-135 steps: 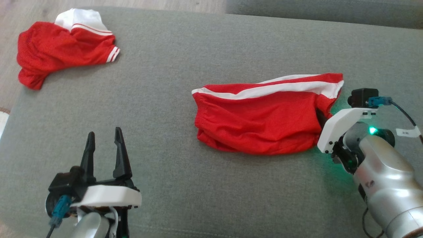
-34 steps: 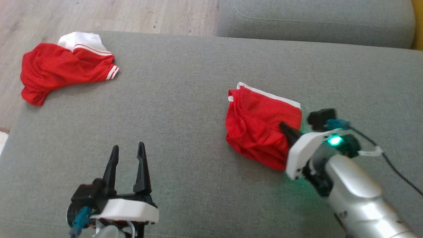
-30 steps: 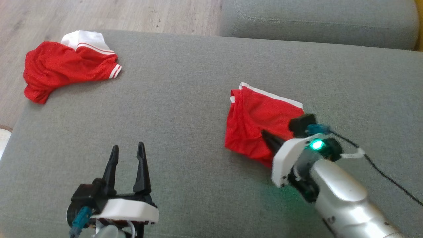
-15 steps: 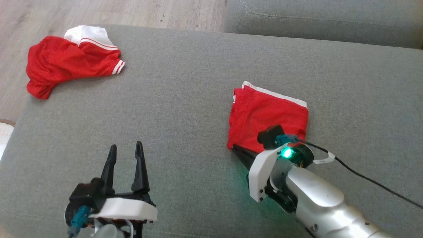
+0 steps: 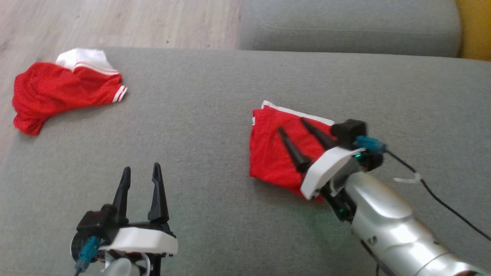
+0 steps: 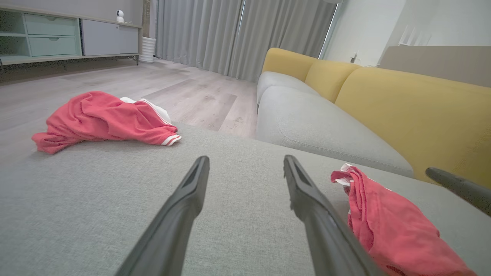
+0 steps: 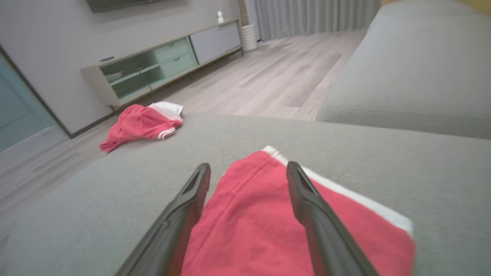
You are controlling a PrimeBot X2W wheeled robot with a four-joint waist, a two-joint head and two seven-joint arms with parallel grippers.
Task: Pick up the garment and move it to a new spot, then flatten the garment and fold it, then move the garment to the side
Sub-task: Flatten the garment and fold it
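Folded red mesh garment with white trim (image 5: 264,153) lies mid grey fabric cushion (image 5: 199,115). Right gripper (image 5: 291,125) sits over it, fingers spread wide, empty. Left gripper (image 5: 141,167) is wide open too, empty. Risk: low fingertips snag the mesh and undo the fold.

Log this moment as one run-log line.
stage: garment folded | right gripper: open, over garment | left gripper: open, apart from garment

No words, numbers or signs clear enough to read. Small white tag (image 5: 406,179) on the black cable (image 5: 441,201) beside the silver right forearm (image 5: 391,222): too blurry to tell what is on it. Tiny dark mark (image 5: 371,240) low on that forearm, maybe a logo, too small to make out.
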